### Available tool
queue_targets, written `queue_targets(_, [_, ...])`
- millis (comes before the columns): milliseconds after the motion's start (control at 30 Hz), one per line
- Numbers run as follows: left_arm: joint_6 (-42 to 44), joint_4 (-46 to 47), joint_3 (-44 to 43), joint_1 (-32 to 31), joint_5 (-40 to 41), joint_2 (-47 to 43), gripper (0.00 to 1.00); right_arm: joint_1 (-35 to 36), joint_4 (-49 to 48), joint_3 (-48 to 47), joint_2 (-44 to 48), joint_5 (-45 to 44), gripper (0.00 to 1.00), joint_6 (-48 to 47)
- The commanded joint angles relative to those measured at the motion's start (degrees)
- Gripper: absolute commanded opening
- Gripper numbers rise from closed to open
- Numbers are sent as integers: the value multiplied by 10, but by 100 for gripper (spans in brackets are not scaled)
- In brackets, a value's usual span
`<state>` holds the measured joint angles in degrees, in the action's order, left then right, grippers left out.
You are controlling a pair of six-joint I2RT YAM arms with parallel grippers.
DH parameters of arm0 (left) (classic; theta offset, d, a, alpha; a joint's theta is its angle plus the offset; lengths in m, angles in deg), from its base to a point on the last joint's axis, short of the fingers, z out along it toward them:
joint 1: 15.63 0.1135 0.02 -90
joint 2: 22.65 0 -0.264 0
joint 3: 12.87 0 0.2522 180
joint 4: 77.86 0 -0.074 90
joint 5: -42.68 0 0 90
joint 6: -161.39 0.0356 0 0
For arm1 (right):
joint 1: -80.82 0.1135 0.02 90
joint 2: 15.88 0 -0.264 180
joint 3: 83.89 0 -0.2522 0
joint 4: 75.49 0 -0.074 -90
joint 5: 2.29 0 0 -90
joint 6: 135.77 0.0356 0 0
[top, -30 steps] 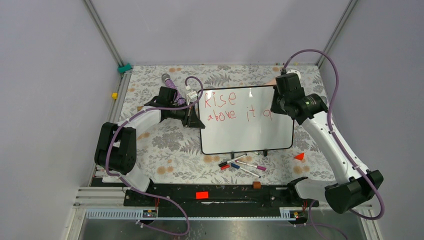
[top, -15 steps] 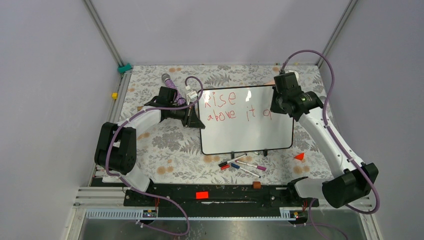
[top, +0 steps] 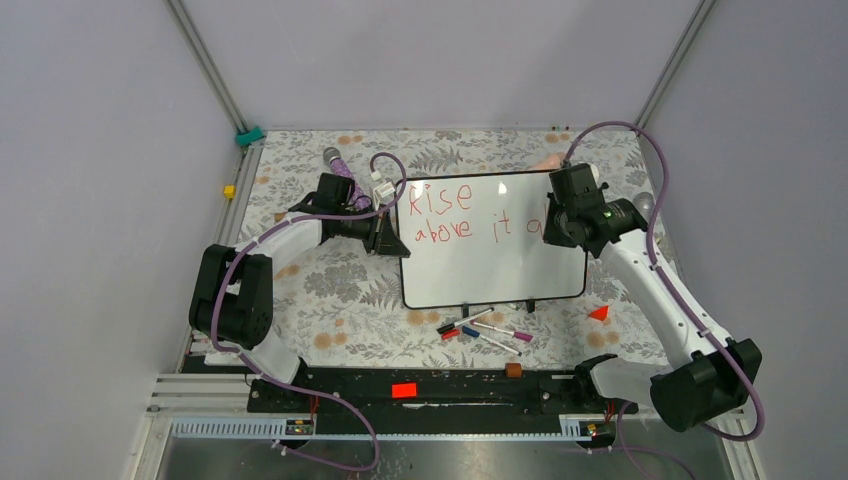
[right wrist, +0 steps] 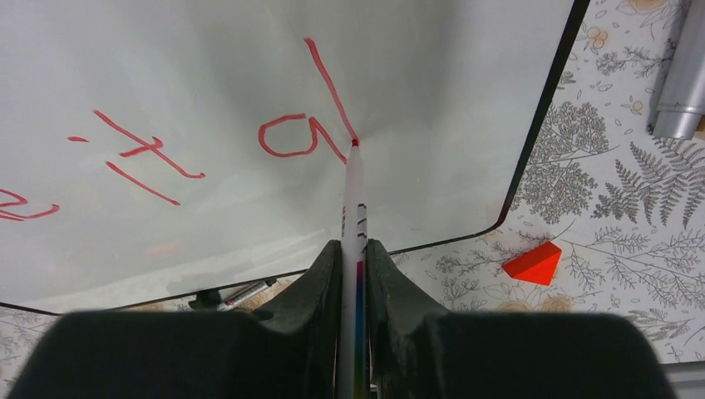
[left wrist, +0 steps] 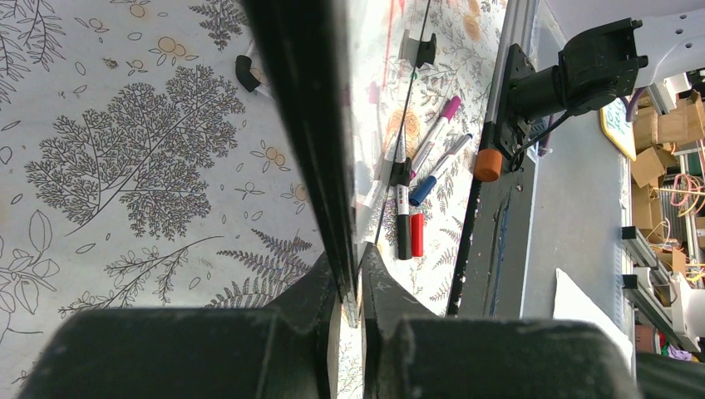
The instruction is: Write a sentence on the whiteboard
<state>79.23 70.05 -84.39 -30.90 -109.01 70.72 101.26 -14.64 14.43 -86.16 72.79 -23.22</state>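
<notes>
Whiteboard [top: 490, 270] is sitting on the surface [top: 300, 290]. Your left gripper [left wrist: 351, 262] is clamping its rim to steady it, while your right gripper [right wrist: 355, 249] is pinching the marker [right wrist: 352, 195], its tip touching the sentence [top: 470, 212].

Unfinished red sentence [top: 478, 212] is read on the whiteboard [top: 495, 270]: "Rise" on the far line, "above it a" plus one upright stroke on the near line.

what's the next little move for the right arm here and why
Probably lift the marker tip and shift it toward the right rim of the whiteboard for a second l: the sentence reads only "Rise above it al", with the tip at that stroke's end.
</notes>
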Motion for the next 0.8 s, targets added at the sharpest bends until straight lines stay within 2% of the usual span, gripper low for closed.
queue_targets(0, [56,-48,8,-9,82,4,0,-5,3,-59,8,3,0,-3])
queue_targets(400, [56,-48,7,-8,81,5,0,-28,6,-123,-25,-8,0,-28])
queue_targets(767, [56,-48,8,-8,81,3,0,-36,-18,-113,-41,-1,0,-30])
